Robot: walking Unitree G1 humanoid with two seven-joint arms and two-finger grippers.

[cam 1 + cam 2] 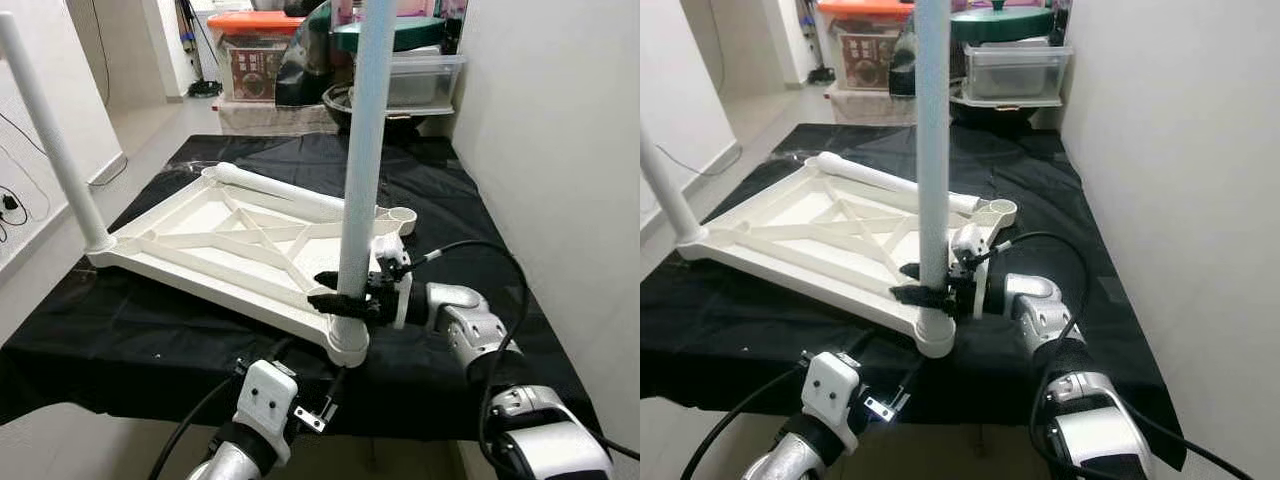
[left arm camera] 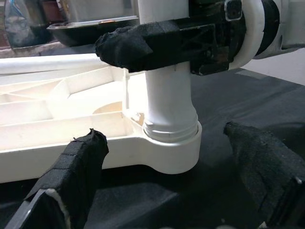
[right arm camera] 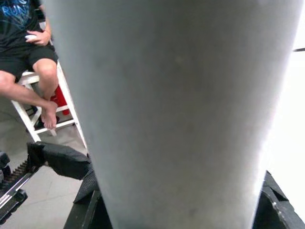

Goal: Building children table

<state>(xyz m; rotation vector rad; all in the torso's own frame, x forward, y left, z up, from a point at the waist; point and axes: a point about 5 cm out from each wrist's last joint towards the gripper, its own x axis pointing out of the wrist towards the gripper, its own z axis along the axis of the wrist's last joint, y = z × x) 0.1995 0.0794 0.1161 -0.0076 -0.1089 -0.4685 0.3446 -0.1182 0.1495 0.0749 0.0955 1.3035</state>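
Observation:
A white child's table top (image 1: 215, 240) lies upside down on a black cloth (image 1: 470, 200). One white leg (image 1: 50, 130) stands upright in its near left corner. A second leg (image 1: 365, 150) stands in the near right corner socket (image 2: 171, 148). My right gripper (image 1: 338, 290) is shut around this leg just above the socket. A third leg (image 1: 280, 195) lies loose along the far edge, beside an empty socket (image 1: 400, 216). My left gripper (image 2: 167, 186) is open low in front of the near socket, with one finger (image 2: 71, 167) on each side and apart from it.
Plastic storage boxes (image 1: 255, 50) and a dark pot (image 1: 345, 100) stand behind the cloth. A white wall (image 1: 560, 120) runs close along the right. The cloth's front edge (image 1: 100, 400) is near my arms. A person (image 3: 28, 52) sits on a white stool to the side.

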